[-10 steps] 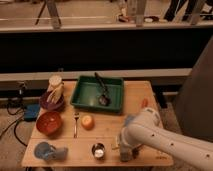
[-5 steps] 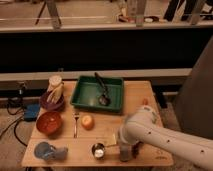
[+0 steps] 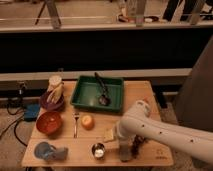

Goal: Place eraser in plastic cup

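One white arm point(image 3: 165, 131) reaches in from the right across the wooden table point(image 3: 150, 92) and bends down toward the front edge. Its hand point(image 3: 125, 151) sits low over the table near that edge, just right of a small metal cup point(image 3: 98, 150). Whether the hand is clenched or released cannot be told, nor whether it grasps anything.

A small pale piece point(image 3: 108, 134), which is part of the hand, shows just left of the arm, behind the metal cup and apart from it. A blue cup point(image 3: 47, 151) lies on its side at the front left corner, well apart from the hand.

Toward the back of the table stands a green tray point(image 3: 85, 97) with a dark utensil point(image 3: 101, 89) lying in it. In front of the tray sits an orange point(image 3: 87, 121), and a fork point(image 3: 76, 122) lies just to its left, pointing front to back. Left of the fork is a red bowl point(image 3: 48, 122). Behind that stands a purple bowl point(image 3: 51, 104) holding a banana point(image 3: 56, 92), and behind the bowl a pale round item that is too unclear to name.
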{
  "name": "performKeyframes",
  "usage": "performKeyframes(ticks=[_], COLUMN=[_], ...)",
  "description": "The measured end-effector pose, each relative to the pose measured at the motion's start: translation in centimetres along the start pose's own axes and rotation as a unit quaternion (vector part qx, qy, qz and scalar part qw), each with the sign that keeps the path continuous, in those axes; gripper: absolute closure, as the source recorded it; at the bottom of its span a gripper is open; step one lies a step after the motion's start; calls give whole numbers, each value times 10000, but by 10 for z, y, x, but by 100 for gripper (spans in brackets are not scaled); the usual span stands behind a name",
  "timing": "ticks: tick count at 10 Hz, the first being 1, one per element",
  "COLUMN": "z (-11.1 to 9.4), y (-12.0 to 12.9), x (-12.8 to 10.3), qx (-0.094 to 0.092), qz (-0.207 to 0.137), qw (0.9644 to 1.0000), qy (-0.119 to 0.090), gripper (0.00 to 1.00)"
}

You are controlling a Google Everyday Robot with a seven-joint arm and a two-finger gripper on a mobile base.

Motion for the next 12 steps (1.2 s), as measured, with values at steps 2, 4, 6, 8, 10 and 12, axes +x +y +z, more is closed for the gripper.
performKeyframes(ticks=[2,4,6,8,10,12], z=[7,13,16,18,22,30], y=[2,0,-1,1,3,4], x=[5,11,17,22,24,26], qx=[-59,-60,-49,-82,-114,-124], qz=[203,271,261,220,186,146], qw=[9997,9996,9996,9997,9998,9998], qy=[-79,-107,-80,-18,-3,18], gripper=[20,20,20,20,20,20])
